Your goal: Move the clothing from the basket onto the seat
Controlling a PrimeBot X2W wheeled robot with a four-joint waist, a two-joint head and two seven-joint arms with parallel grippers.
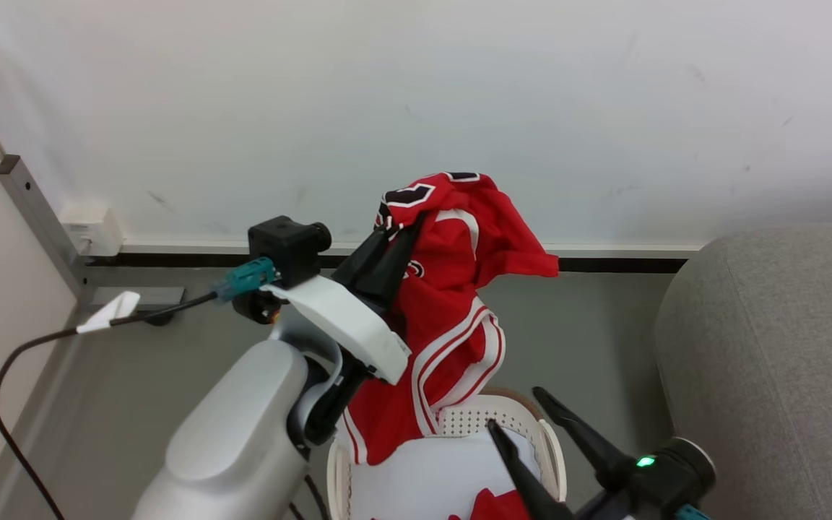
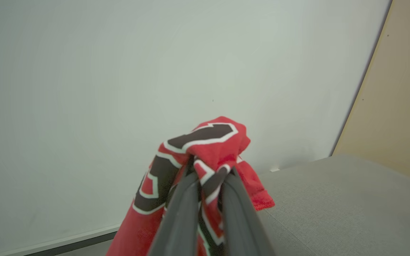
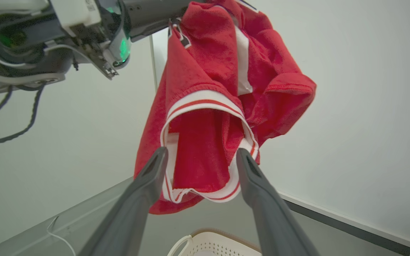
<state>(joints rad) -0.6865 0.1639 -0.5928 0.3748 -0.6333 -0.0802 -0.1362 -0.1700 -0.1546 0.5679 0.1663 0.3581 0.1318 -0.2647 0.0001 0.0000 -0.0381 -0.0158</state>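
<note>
From the head, the jersey (image 1: 452, 289) is seen clamped in the left hand (image 1: 394, 238), hung above the basket (image 1: 484, 417) and left of the sofa (image 1: 770, 361); the right hand (image 1: 515, 409) is spread apart. At the left wrist, the jersey (image 2: 212, 142) is pinched tight. At the right wrist, the jersey (image 3: 208, 71) is hung beyond parted fingers (image 3: 148, 185).

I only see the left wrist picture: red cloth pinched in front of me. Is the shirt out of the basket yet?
Observer: Yes, the jersey dangles above the basket; the right wrist view shows a gap under its hem.
Operator: Anything left inside?
Observer: A white pad and more red cloth.
Operator: Where's my other hand?
Observer: The right hand is open, low near the basket, holding nothing.
</note>
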